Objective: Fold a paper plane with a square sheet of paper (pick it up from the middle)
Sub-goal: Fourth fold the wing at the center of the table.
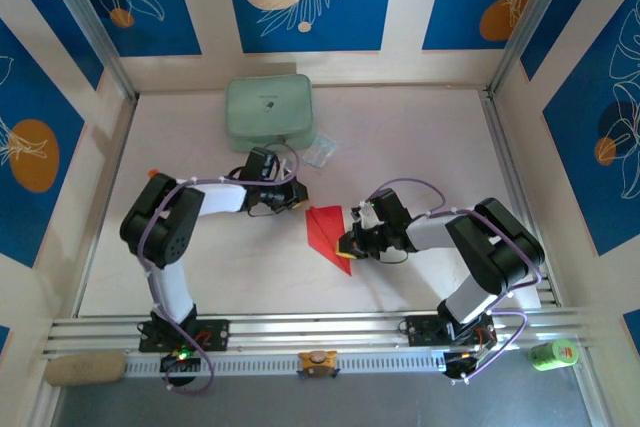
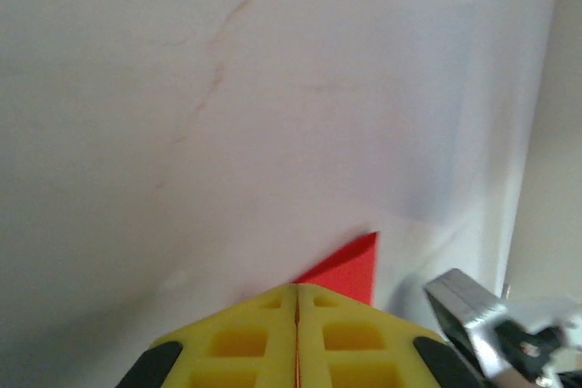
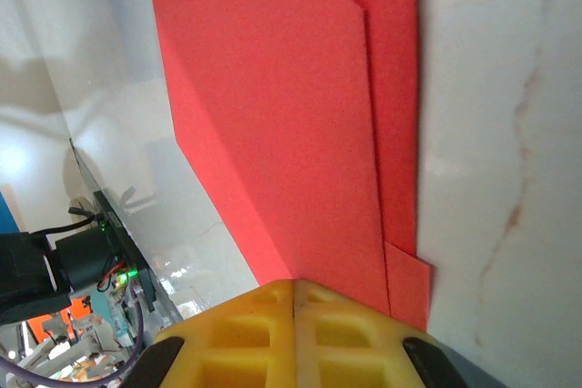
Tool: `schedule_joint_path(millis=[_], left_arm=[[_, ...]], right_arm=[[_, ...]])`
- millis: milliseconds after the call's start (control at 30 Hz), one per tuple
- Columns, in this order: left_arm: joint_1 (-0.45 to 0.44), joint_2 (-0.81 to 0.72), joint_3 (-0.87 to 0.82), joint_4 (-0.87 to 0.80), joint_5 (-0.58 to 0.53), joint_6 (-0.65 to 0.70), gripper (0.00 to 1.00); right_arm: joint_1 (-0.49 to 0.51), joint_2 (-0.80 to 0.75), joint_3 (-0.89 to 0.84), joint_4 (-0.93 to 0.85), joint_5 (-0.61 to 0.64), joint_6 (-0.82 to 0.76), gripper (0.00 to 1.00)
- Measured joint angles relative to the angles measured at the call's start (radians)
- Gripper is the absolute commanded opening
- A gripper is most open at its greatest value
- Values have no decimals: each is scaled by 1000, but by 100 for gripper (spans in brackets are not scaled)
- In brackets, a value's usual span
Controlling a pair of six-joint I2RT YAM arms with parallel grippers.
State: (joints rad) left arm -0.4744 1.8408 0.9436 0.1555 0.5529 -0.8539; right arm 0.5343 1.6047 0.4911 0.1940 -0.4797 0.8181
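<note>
Your left gripper (image 2: pixel 297 290) has its fingers (image 2: pixel 238 341) pressed flat together. They are blocky yellow pieces with square pockets moulded in and black at the outer corners, and they meet along one thin straight seam. Just past their tips, a little to the right, a sharp corner of the paper (image 2: pixel 350 270) pokes out, bright red and matt. You cannot tell whether that corner is caught in the seam or only lies beside it.

Your right gripper (image 3: pixel 293 283) is closed just as tightly, with the same pocketed yellow pads (image 3: pixel 350 338). The red sheet runs out from under their tips. Whether they nip its edge or merely rest on it cannot be told.

Under both lies the table (image 1: pixel 400 137), pale, smooth and slightly glossy, with faint brownish veins like marble.

Close up from the right wrist, the paper shows two layers. An upper flap with a crisp edge that bends once lies over a lower strip along the right. A small squared tab juts out near the fingertips.

From above it is a slim wedge lying flat in the middle of the table, broad end away from you and point toward the near edge. Your left gripper is at its far-left corner and your right is on its right edge.

Farther back sits a hard, boxy pale green case (image 1: pixel 268 112). A small clear packet (image 1: pixel 322 152) lies just beside it, and both are apart from the paper.
</note>
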Motion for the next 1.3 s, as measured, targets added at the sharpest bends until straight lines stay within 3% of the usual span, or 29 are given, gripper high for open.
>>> schedule_joint_path(millis=[200, 433, 900, 1100, 1300], left_arm=[[-58, -41, 0, 12, 0, 0, 10], [-152, 53, 0, 47, 42, -12, 9], [-145, 99, -21, 86, 56, -30, 7], [-145, 99, -21, 87, 56, -30, 8], [-145, 99, -23, 89, 56, -30, 7]], right_arm=[[-2, -2, 0, -5, 0, 0, 0], [-5, -11, 0, -27, 1, 0, 0], [31, -88, 85, -193, 101, 20, 0], [76, -5, 192, -203, 154, 20, 2], [82, 63, 190, -194, 158, 21, 1]])
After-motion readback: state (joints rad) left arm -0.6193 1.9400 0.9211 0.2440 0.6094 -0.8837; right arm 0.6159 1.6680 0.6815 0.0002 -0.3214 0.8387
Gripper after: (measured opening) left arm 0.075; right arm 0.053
